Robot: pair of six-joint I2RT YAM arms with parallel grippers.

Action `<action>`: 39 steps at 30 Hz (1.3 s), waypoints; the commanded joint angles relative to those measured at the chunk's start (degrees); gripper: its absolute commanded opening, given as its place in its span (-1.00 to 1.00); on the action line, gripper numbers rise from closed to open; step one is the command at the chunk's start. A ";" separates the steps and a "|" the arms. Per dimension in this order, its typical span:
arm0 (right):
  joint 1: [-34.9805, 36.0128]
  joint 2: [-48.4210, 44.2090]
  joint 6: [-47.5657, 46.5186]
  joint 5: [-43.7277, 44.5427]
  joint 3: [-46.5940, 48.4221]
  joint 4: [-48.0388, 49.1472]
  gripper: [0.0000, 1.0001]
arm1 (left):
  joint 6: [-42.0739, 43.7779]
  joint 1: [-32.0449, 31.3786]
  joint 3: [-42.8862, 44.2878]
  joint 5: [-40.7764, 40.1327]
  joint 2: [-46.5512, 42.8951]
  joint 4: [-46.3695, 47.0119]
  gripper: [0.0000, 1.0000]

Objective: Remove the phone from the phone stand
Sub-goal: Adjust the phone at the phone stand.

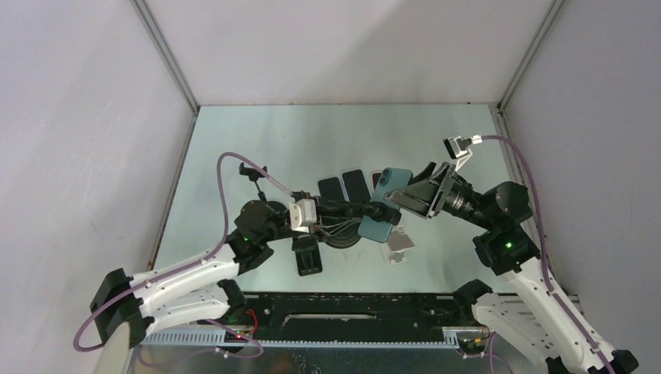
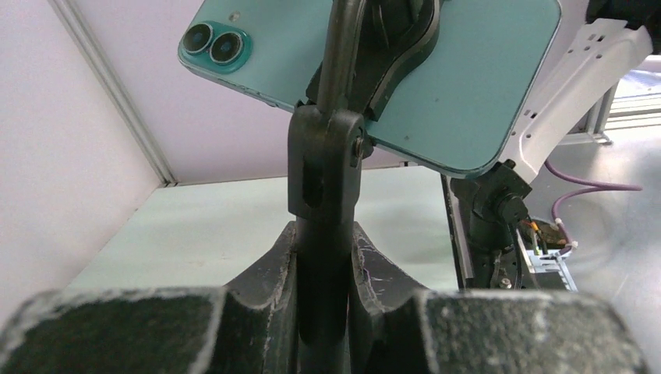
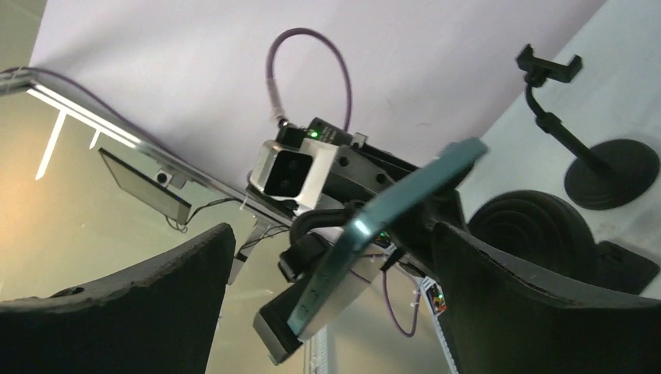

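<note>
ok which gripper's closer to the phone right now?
Right. The right gripper is open, straddling the phone; the left gripper is clamped on the stand neck below the phone.

The left wrist view crops the phone [image 2: 468, 86].

Plain white walls closed the scene in on three sides: the back wall [image 1: 343, 47], the left wall [image 1: 78, 156] and the right wall [image 1: 600, 101]. Grey metal posts [image 1: 166, 58] ran down the two far corners. The table [image 1: 312, 132] lay pale green and matte, faint soft shadows on its far half.
</note>
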 commanded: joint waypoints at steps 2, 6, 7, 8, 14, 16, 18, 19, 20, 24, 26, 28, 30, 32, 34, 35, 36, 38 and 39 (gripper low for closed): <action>3.24 0.37 -1.86 3.49 -0.63 10.94 0.99 | -7.09 0.55 3.88 3.24 1.15 18.98 -1.00; 3.53 0.50 1.46 4.28 -2.69 18.87 0.99 | -11.66 0.55 3.14 3.60 2.18 26.64 -1.00; 3.54 0.62 1.80 4.70 -2.88 20.30 0.99 | -12.39 0.51 3.12 3.63 2.46 29.00 -1.00; 3.53 0.68 2.41 4.89 -3.06 20.94 0.99 | -13.63 0.55 3.11 3.72 2.95 30.05 -1.00; 3.57 2.49 6.36 6.28 -3.24 29.79 0.99 | -16.50 0.56 3.69 3.71 5.02 35.46 -1.00; 3.59 3.40 8.17 6.89 -3.24 32.53 0.99 | -16.75 0.56 3.78 3.58 5.55 36.28 -1.00; 3.73 4.38 9.59 7.35 -3.24 35.15 0.99 | -16.79 0.56 3.87 3.47 5.95 36.55 -1.00; 3.85 5.00 10.38 7.44 -3.28 35.89 0.99 | -16.80 0.50 3.93 3.39 6.15 36.78 -1.00; 4.13 5.24 10.66 7.45 -3.26 37.19 0.99 | -16.80 0.53 3.99 3.35 6.25 36.89 -1.00; 5.98 6.41 10.71 7.32 -3.24 38.94 0.99 | -16.95 0.56 4.55 2.92 6.89 37.48 -1.00; 6.99 6.65 10.24 7.21 -3.24 39.11 0.99 | -17.02 0.54 4.98 2.74 7.28 38.01 -1.00; 7.82 6.77 9.78 7.34 -3.24 39.10 0.99 | -17.10 0.63 5.36 2.66 7.99 38.36 -1.00; 8.61 6.72 9.16 7.76 -3.24 39.01 0.99 | -17.33 0.65 5.65 2.46 8.53 39.09 -1.00; 9.36 6.52 8.38 8.42 -3.25 39.04 0.95 | -17.66 0.65 5.84 2.36 8.92 39.76 -1.00; 10.09 6.37 7.65 8.90 -3.25 39.54 0.84 | -18.02 0.66 5.93 2.34 9.36 40.14 -1.00; 10.52 6.36 7.49 8.96 -3.25 40.23 0.79 | -18.33 0.72 5.99 2.34 9.43 40.24 -1.00; 10.67 6.38 7.04 9.21 -3.24 40.49 0.66 | -18.65 0.74 6.00 2.32 9.64 40.49 -1.00; 11.14 6.24 5.95 9.90 -3.24 40.83 0.34 | -19.11 0.74 5.83 2.36 9.89 40.77 -1.00; 11.38 6.12 5.50 10.21 -3.24 40.57 0.23 | -19.23 0.74 5.68 2.31 9.92 40.77 -1.00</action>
